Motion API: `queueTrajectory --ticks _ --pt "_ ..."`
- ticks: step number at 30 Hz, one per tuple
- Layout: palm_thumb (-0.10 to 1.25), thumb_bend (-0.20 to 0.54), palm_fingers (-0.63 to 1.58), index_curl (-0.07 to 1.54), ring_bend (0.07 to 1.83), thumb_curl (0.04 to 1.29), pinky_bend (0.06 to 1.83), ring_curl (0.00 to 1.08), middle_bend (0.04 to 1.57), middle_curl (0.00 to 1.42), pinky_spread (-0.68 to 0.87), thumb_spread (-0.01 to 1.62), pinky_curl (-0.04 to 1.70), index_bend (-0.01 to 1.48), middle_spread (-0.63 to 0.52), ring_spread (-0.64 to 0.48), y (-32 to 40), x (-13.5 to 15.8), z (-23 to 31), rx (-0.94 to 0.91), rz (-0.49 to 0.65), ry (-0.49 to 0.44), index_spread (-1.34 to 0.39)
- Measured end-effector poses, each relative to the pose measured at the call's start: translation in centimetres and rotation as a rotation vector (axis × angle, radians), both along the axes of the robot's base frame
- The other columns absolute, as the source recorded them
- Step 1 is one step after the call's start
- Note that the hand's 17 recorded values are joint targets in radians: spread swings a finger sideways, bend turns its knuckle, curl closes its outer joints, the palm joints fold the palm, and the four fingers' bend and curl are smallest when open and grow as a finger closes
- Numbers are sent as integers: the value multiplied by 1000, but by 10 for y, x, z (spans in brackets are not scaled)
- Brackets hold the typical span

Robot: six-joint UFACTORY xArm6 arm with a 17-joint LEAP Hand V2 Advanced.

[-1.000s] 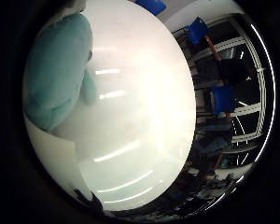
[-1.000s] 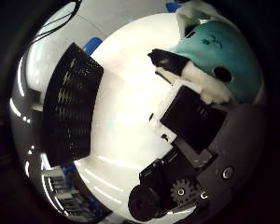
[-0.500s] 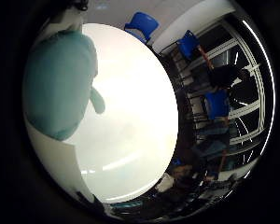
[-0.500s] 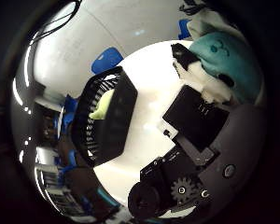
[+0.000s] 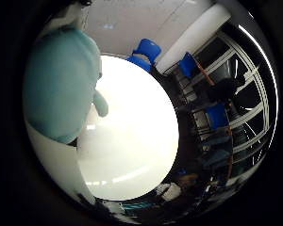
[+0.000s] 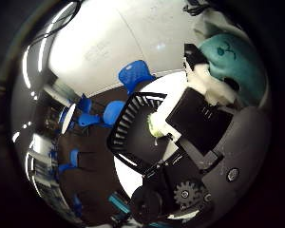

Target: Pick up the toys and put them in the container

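A teal plush toy [image 5: 61, 89] with a drawn face sits close against my palm, and my right hand [image 6: 199, 128] has its white and black fingers curled round it. It hangs above the white round table [image 5: 132, 150]. The black slatted container [image 6: 128, 137] stands on the table at its edge, beside the hand and below it. A yellow-green toy [image 6: 156, 124] lies inside the container, partly hidden by a white part of the hand.
Blue chairs [image 6: 133, 78] stand on the dark floor beyond the container, with more [image 5: 146, 49] past the table's far edge. A white wall [image 6: 114, 38] lies behind, and tall window frames [image 5: 236, 108] line one side.
The view has tilted up and swung, so the room and chairs show and the container looks farther from the palm. The teal plush has stayed in the hand's hold.
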State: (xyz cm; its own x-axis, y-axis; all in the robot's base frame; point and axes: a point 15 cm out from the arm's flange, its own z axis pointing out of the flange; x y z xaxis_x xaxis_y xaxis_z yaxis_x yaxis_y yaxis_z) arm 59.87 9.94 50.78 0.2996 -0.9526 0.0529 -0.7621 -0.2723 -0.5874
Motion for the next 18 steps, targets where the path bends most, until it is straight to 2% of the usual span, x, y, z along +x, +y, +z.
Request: queueTrajectory --ticks 7,18 --pt "1033 -19 1099 797 1360 877 1190 794 1390 718 -194 600 1030 1106 -107 -225 60 -4 1 45 41 -13 -224" --pt "1026 -20 1106 799 1344 903 1145 811 1386 715 -207 585 1097 1110 -107 -228 119 0 -38 72 70 39 -223"
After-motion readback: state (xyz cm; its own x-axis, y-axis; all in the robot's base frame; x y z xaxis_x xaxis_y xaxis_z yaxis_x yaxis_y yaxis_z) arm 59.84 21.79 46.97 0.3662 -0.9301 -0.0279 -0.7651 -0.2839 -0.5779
